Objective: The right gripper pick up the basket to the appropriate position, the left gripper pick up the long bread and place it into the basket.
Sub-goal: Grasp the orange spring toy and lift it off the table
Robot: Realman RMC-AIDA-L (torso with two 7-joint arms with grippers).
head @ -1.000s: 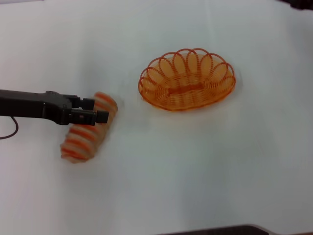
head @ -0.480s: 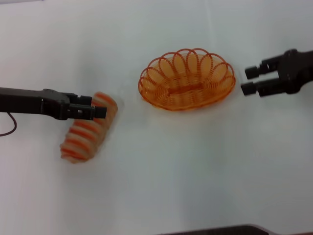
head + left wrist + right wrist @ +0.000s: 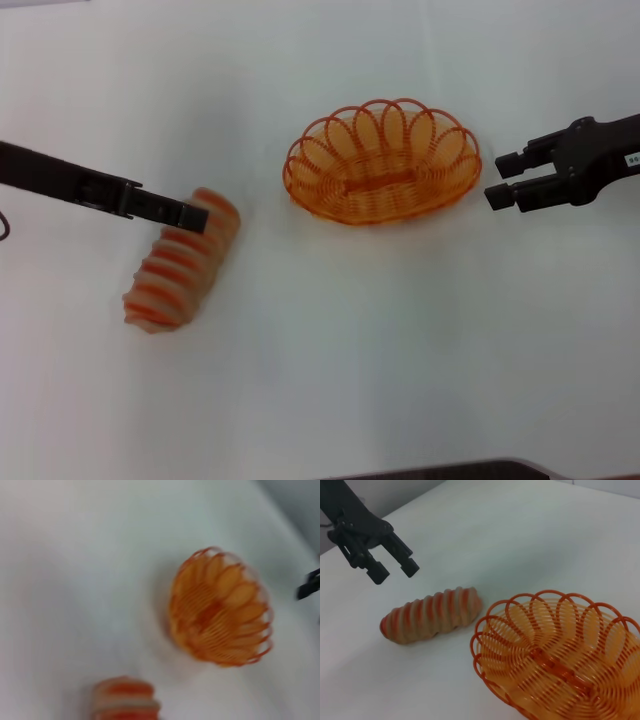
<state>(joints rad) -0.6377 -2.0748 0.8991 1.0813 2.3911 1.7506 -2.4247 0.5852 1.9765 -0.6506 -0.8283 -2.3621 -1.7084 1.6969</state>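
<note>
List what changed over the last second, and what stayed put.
The right gripper came into view, open, beside the basket's right end. The left gripper, open above the long bread, tilted down toward it. Neither holds anything. Basket and bread have not moved.

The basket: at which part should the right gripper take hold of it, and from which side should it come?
Probably the looped wire rim at the end of the basket nearest the right gripper, coming in from the robot's right. The thin, open loops there would fit between the open fingers, one inside and one outside. The left gripper hovers above the long bread, well clear.
</note>
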